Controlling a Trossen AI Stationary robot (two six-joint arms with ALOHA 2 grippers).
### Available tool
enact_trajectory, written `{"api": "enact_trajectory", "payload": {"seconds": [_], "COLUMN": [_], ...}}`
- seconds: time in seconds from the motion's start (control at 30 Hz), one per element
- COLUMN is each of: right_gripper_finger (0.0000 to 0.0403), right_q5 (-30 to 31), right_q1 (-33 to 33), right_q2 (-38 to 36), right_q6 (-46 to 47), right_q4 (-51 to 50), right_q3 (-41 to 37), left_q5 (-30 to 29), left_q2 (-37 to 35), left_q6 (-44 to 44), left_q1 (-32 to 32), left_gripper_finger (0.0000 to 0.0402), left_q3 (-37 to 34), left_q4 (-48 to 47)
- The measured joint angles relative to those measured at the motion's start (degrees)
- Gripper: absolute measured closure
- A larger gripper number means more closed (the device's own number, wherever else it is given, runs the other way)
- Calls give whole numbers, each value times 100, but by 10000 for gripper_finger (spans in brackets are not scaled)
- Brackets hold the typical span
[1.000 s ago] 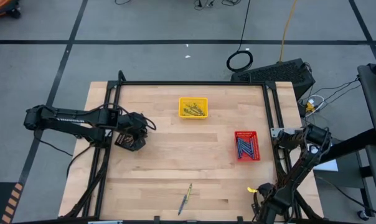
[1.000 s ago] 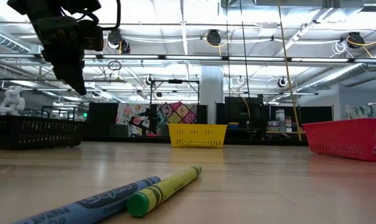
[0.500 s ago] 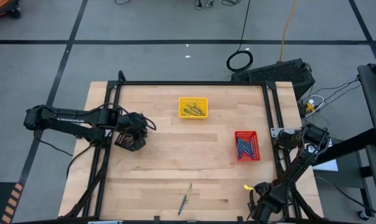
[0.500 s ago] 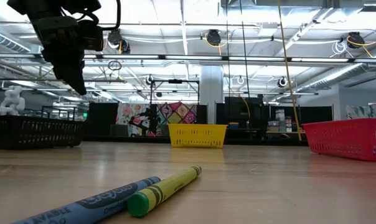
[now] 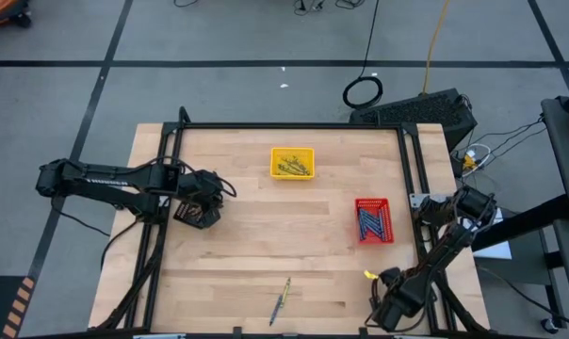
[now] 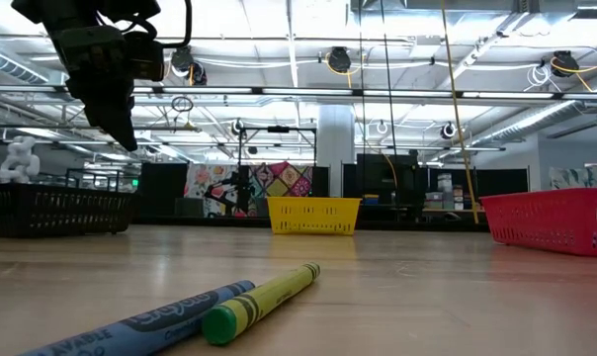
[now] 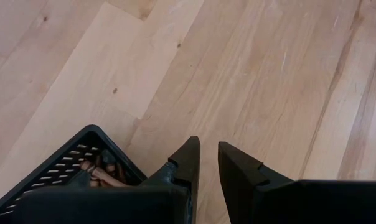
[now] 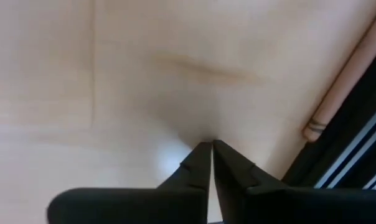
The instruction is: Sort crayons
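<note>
- Two crayons, a blue crayon (image 6: 140, 324) and a yellow crayon (image 6: 264, 300), lie touching side by side at the near edge of the surface (image 5: 266, 245), well apart from the trays.
- The right hand (image 5: 390, 299) sits low at the near right corner, fingers pressed together, empty; a tan crayon (image 8: 343, 78) lies by the frame there.
- The left hand (image 7: 208, 163) hovers over the black tray (image 5: 196, 213), narrowly parted, empty.
- Crayons look light, stiff, waxy and prone to rolling; pinching mid-length across the paper wrap seems best.
</note>
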Motion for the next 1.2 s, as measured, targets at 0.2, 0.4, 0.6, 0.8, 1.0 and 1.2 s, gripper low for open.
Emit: {"api": "enact_trajectory", "payload": {"seconds": [0.2,0.4,0.6,0.8,1.0,1.2], "right_gripper_finger": [400,402,402,403,403,403], "right_q5": [-43,-77,-654,-665,-695,-718], "right_q1": [-145,-414,-433,-411,-302,-271], "right_q2": [4,15,15,13,10,4], "right_q6": [-353,-1192,-1408,-1361,-1146,-1006], "right_q4": [-423,-1177,-1582,-1532,-1572,-1563], "right_q3": [-10,-26,-27,-54,-197,-385], "left_q5": [0,0,0,-7,-24,-24], "left_q2": [0,0,0,0,0,0], "left_q6": [4,6,6,10,10,8], "left_q1": [0,0,0,0,0,0], "left_gripper_finger": [340,340,340,340,340,340], "left_q3": [0,0,0,0,0,0], "left_q4": [-2,-1,-2,-2,-2,-2]}}
